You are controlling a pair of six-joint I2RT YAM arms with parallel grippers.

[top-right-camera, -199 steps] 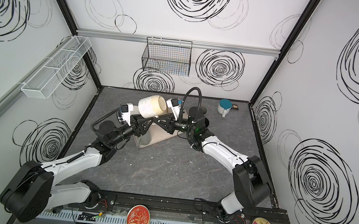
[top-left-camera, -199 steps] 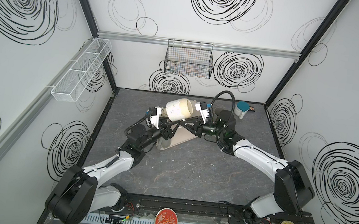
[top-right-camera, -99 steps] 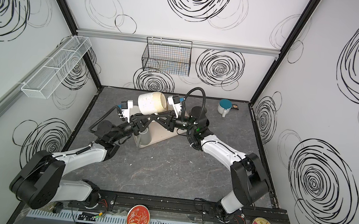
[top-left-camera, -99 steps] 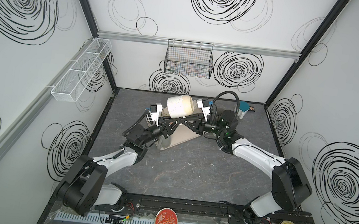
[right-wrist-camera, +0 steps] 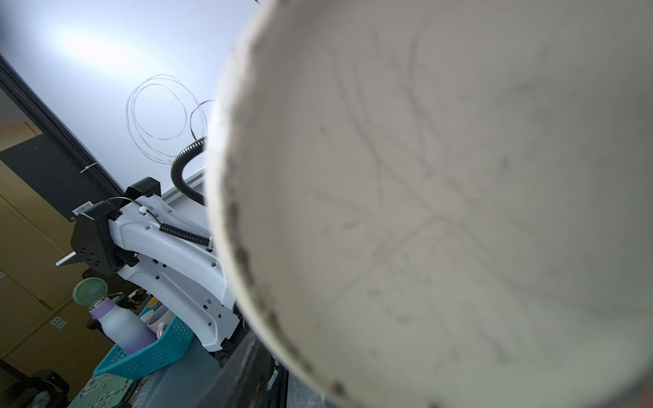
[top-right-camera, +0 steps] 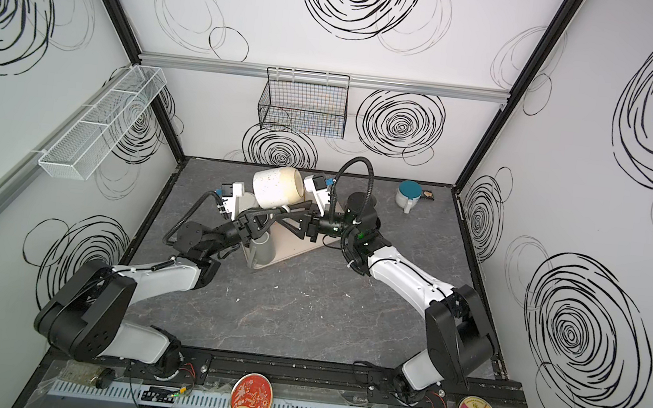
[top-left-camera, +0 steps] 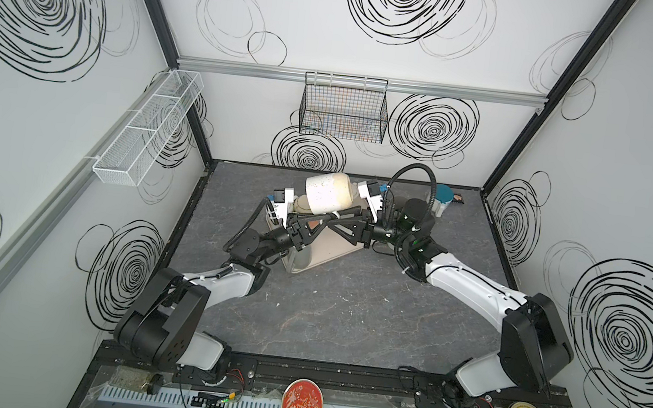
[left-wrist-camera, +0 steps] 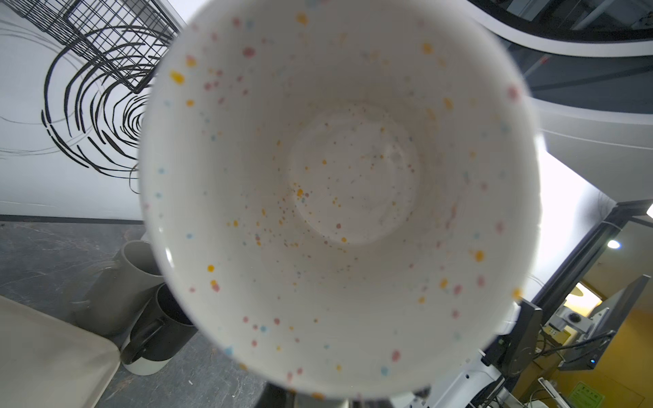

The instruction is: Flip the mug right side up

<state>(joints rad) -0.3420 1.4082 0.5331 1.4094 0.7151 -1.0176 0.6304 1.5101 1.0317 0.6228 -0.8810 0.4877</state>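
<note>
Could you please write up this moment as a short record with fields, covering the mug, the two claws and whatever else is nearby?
Mug: speckled white mug, in the air near the beige tray
Orientation: on its side, mouth toward the left arm, base toward the right arm
Left claw: under the mug; grip hidden
Right claw: under the mug, facing the left one; grip hidden
Task state: mug not yet upright
Nearby: grey mug beside dark mug; teal-and-white mug at the back
</note>
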